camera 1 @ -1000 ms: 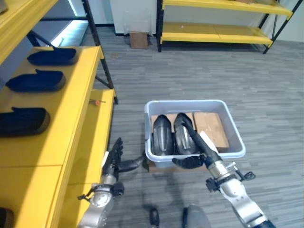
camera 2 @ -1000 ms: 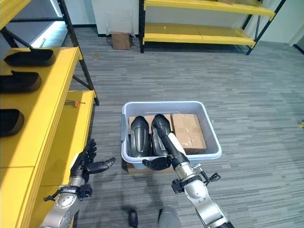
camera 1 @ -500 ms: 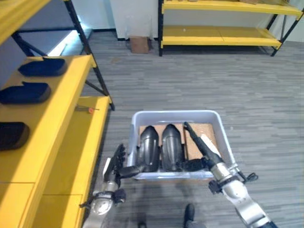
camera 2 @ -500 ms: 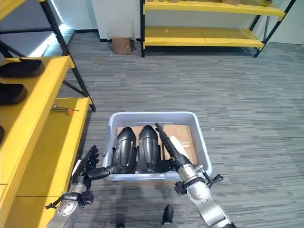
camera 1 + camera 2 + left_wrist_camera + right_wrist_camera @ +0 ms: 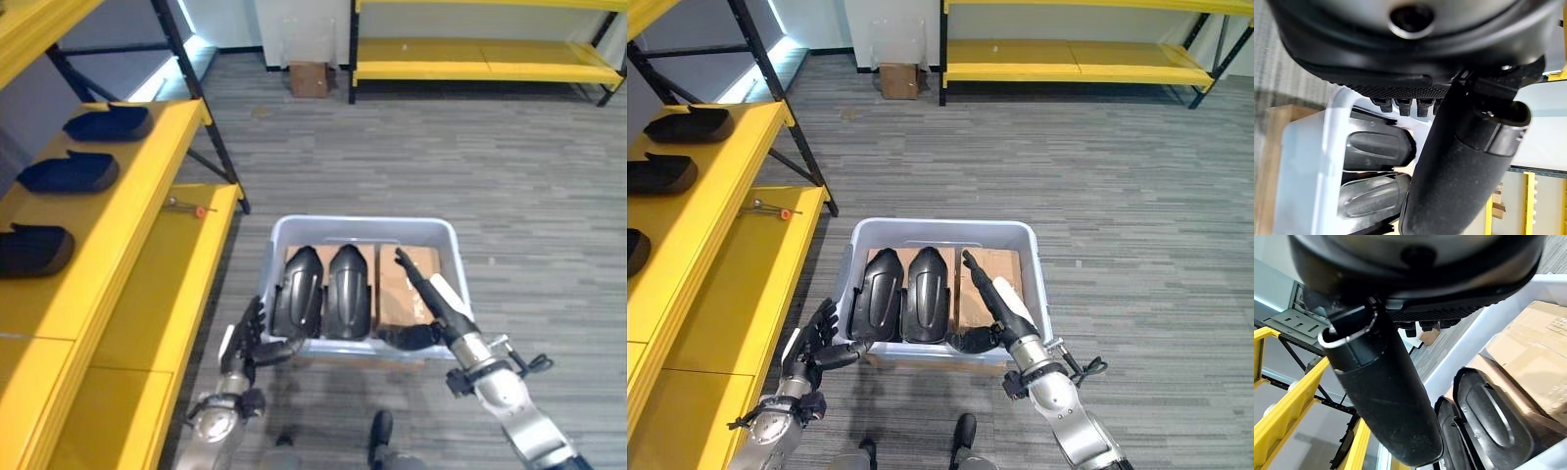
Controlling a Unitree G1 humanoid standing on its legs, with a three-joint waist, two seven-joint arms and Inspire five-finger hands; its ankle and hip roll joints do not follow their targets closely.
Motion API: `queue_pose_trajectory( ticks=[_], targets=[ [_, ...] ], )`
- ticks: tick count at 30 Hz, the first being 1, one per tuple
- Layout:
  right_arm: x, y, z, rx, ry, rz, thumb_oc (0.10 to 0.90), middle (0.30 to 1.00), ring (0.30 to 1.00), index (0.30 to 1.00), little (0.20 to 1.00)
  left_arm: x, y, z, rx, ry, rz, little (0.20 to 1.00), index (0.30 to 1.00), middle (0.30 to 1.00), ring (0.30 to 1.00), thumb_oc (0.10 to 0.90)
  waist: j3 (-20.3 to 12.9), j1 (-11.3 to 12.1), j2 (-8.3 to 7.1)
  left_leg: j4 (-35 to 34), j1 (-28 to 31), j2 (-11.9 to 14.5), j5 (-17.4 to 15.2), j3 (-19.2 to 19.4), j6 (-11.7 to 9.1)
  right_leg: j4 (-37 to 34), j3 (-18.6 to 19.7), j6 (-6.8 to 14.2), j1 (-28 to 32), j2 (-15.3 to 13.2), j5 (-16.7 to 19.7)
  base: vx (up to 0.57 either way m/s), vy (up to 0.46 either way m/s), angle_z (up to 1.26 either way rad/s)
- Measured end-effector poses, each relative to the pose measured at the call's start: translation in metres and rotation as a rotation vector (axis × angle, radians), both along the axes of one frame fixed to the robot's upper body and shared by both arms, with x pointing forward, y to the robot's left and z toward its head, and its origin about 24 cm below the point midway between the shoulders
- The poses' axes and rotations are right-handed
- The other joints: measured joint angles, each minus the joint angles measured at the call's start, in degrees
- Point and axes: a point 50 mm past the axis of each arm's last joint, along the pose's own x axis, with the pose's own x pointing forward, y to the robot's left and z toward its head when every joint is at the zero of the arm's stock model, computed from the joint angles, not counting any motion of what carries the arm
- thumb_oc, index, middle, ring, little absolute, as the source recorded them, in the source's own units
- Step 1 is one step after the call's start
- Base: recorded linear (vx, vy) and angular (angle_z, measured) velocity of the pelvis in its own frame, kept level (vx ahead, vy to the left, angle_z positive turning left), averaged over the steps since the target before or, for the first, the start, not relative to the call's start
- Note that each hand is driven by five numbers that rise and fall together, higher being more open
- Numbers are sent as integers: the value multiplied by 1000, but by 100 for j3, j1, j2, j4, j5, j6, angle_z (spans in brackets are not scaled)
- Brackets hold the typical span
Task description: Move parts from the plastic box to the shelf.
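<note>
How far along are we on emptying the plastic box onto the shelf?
Done: three dark parts sit on the yellow shelf. In hand: nothing; the left hand and right hand are open at the plastic box. Left: two black parts beside a cardboard piece.

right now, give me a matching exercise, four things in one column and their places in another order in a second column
Things:
1. two black parts
2. cardboard box
3. red-handled tool
4. right robot hand

Places:
A. on the lower yellow shelf
B. on the floor by the far wall
C. side by side in the plastic box
D. reaching over the plastic box's near rim

Pairs: 1-C, 2-B, 3-A, 4-D
</note>
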Motion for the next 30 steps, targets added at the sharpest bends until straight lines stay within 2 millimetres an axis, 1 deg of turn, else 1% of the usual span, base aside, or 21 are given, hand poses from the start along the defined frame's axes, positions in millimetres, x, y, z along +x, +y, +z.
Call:
queue_pose_trajectory(
  ticks=[1,2,3,4,5,6,7,8,9,10,11,12,13,14,17,19,20,24,27,29,30],
  targets=[
    [1,-1,1,4,-7,-9,900,1000,1000,1000,1000,2,-1,0,0,-3,-7,1000,1000,1000,1000,900,19,-15,4,-247,31,65,63,98,-4,3,0,-3,-45,4,-3,177,304,-1],
    [2,-2,3,9,-19,-23,900,1000,1000,1000,1000,5,-4,1,-1,-5,-17,1000,1000,1000,1000,900,148,-43,-14,-502,113,157,141,199,9,43,53,29,-48,-35,20,145,288,-13],
    [0,-3,1,18,-13,-38,900,1000,1000,1000,1000,4,-5,-1,-1,4,-21,1000,1000,1000,1000,900,155,-119,8,-631,203,164,225,312,12,42,64,78,-46,-26,53,117,298,-22],
    [-4,-7,-3,31,-3,-66,900,1000,1000,1000,1000,3,-6,-2,-1,10,-28,1000,1000,1000,1000,900,164,-153,35,-659,283,129,239,333,34,29,88,108,-47,-38,73,103,327,-22],
    [-6,-11,-4,31,0,-91,900,1000,1000,1000,1000,3,-8,-2,-3,11,-34,1000,1000,1000,1000,900,184,-173,95,-649,368,40,229,409,53,33,102,132,-53,-57,90,89,332,-28],
    [-8,-16,-5,25,1,-113,900,1000,1000,1000,1000,4,-9,-2,-2,9,-43,1000,1000,1000,1000,900,188,-200,160,-673,428,-84,288,433,67,45,120,188,-83,-100,130,58,296,-40],
    [-10,-20,-6,25,-3,-147,900,1000,1000,1000,1000,8,-7,2,11,-6,-54,1000,1000,1000,1000,900,209,-200,50,-699,374,-390,452,523,123,49,302,256,-264,-396,181,19,228,-38],
    [-10,-21,-6,22,-5,-151,900,1000,1000,1000,1000,9,-7,3,15,-11,-58,1000,1000,1000,1000,900,231,-195,55,-752,370,-470,527,657,217,51,380,292,-321,-527,177,7,143,-34],
    [-11,-20,-8,24,3,-154,900,1000,1000,1000,1000,10,-4,5,27,-18,-63,1000,1000,1000,1000,900,242,-214,8,-821,397,-669,551,765,337,50,428,328,-360,-689,120,31,186,-13],
    [-12,-17,-10,34,11,-150,900,1000,1000,1000,1000,10,0,8,45,-26,-68,1000,1000,1000,1000,900,237,-213,-68,-855,403,-839,543,809,436,51,441,309,-387,-846,215,44,171,1],
    [-13,-14,-12,45,17,-148,900,1000,1000,1000,1000,12,4,10,61,-33,-69,1000,1000,1000,1000,900,231,-207,-127,-849,398,-986,508,858,506,53,513,359,-411,-959,266,43,169,7],
    [-13,-11,-13,58,18,-148,900,1000,1000,1000,1000,14,8,14,76,-43,-63,1000,1000,1000,1000,900,256,-176,-199,-802,393,-1117,455,895,559,55,638,408,-427,-1051,379,28,99,9],
    [-13,-8,-13,64,18,-146,900,1000,1000,1000,1000,15,12,15,85,-49,-53,1000,1000,1000,1000,900,263,-112,-244,-782,380,-1174,424,905,603,53,709,445,-433,-1144,523,26,75,10],
    [-12,-2,-14,47,16,-122,900,1000,1000,1000,1000,16,20,18,96,-58,-7,1000,1000,1000,1000,900,260,-82,-270,-771,344,-1227,400,899,606,55,698,516,-439,-1199,554,36,84,11],
    [-9,-1,-12,40,7,-114,900,1000,1000,1000,1000,17,25,21,102,-67,31,1000,1000,1000,1000,900,277,45,-336,-700,285,-1198,351,871,579,56,692,548,-451,-1165,553,8,13,3],
    [-3,0,-7,36,-11,-111,900,1000,1000,1000,1000,16,24,20,100,-64,29,1000,1000,1000,1000,900,285,51,-350,-687,242,-1153,338,834,571,56,685,549,-456,-1126,554,-13,1,6],
    [4,1,-1,34,-37,-107,900,1000,1000,1000,1000,18,22,21,98,-71,21,1000,1000,1000,1000,900,313,43,-400,-684,194,-1125,338,820,570,56,688,549,-503,-1098,554,0,0,0],
    [29,3,8,3,-80,-112,900,1000,1000,1000,1000,26,16,26,94,-96,-3,1000,1000,1000,1000,900,421,49,-543,-590,-8,-1066,329,825,537,55,673,572,-649,-1066,536,-9,-22,0],
    [40,8,8,-43,-85,-94,900,1000,1000,1000,1000,29,13,28,94,-106,-13,1000,1000,1000,1000,900,554,119,-557,-587,-15,-984,340,804,459,54,644,627,-646,-1009,484,-15,-25,-1],
    [43,12,5,-55,-69,-81,900,1000,1000,1000,1000,30,12,30,92,-111,-16,1000,1000,1000,1000,900,630,219,-520,-585,-29,-899,350,786,412,54,625,635,-646,-933,460,-33,-54,-3],
    [45,13,5,-62,-66,-77,900,1000,1000,1000,1000,30,12,30,91,-114,-14,1000,1000,1000,1000,900,662,215,-503,-573,-47,-871,350,757,399,54,587,624,-646,-912,451,-33,-32,6]
  ],
)
